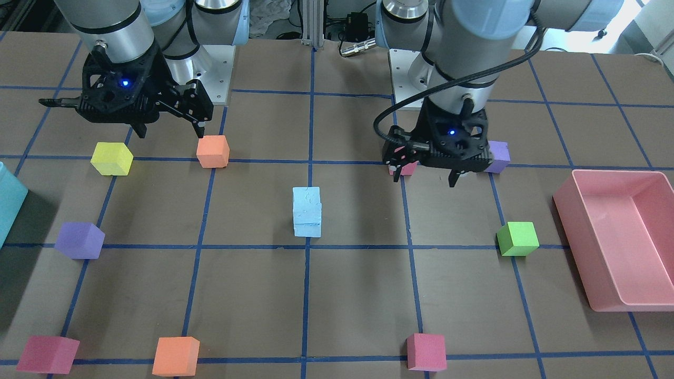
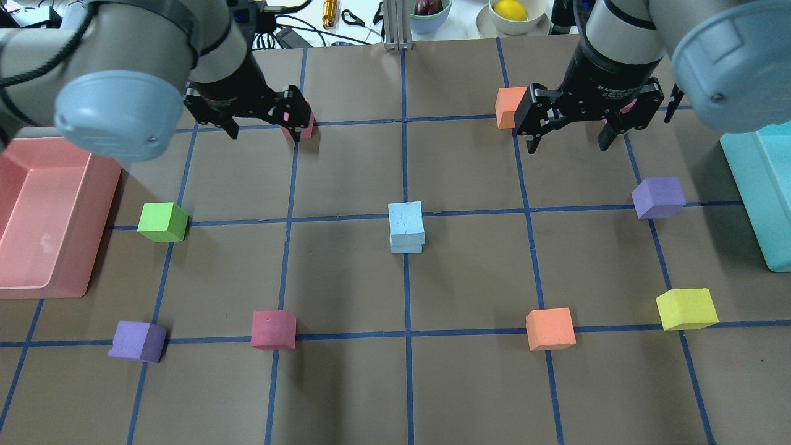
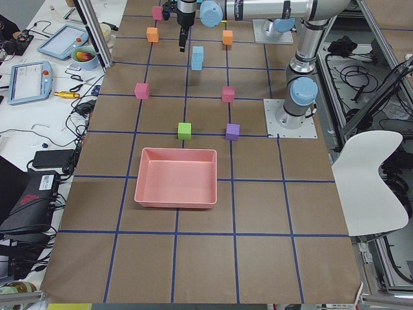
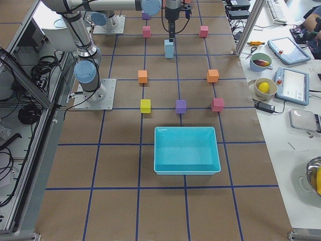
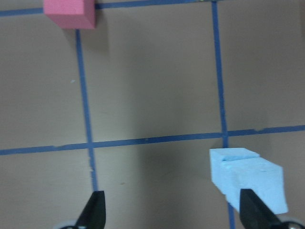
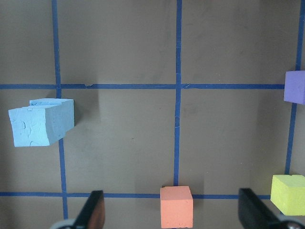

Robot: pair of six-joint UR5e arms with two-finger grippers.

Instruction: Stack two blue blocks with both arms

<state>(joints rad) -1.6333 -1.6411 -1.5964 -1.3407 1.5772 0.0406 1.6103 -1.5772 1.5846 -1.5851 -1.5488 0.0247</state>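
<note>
The left gripper point(image 2: 264, 135), black and angular, hangs over the table point(image 2: 346, 383) with its two fingers spread wide and nothing between them. A pink foam cube point(image 2: 306, 126) sits just past one fingertip, well below it. At the centre of the matte brown, blue-taped surface the two blue blocks point(image 2: 406, 227) stand stacked: pitted foam cubes, the upper one slightly askew. The right gripper point(image 2: 566, 147) likewise gapes empty, near an orange cube point(image 2: 508, 106).
</note>
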